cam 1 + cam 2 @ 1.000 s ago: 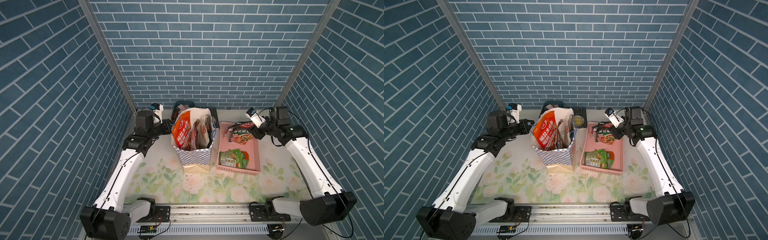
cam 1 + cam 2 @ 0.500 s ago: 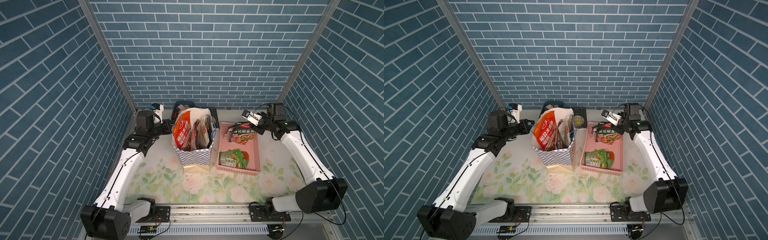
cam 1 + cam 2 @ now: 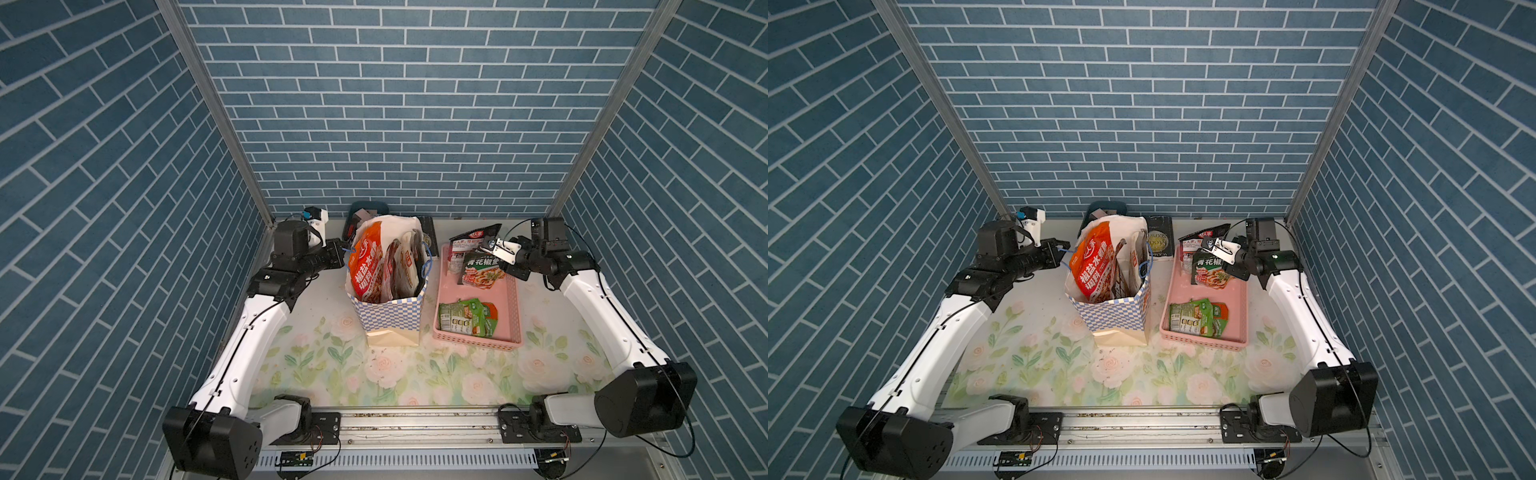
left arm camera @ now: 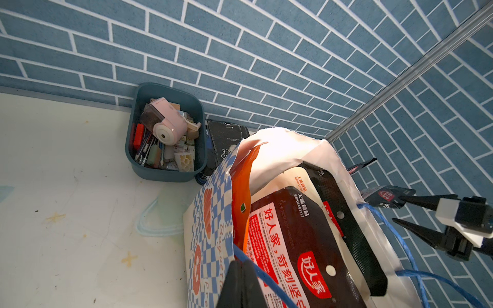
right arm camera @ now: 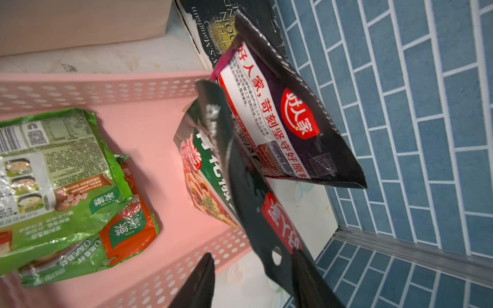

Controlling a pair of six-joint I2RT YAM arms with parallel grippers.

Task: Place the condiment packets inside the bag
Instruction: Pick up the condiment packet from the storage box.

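Moved: right arm, slightly.
Left end effector (image 3: 1064,245): closed on bag's (image 3: 390,316) cord handle (image 4: 256,268), tabletop middle.
Right end effector (image 5: 252,253): half open, one dark packet (image 5: 266,226) between jaws.
Condiment packets (image 3: 465,318): four counted in pink basket (image 3: 509,299).

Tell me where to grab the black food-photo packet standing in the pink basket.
Pinch its holed top strip, coming from the right arm's side. The black packet leans upright with that thin strip raised clear of the pink basket; the open right gripper flanks it.
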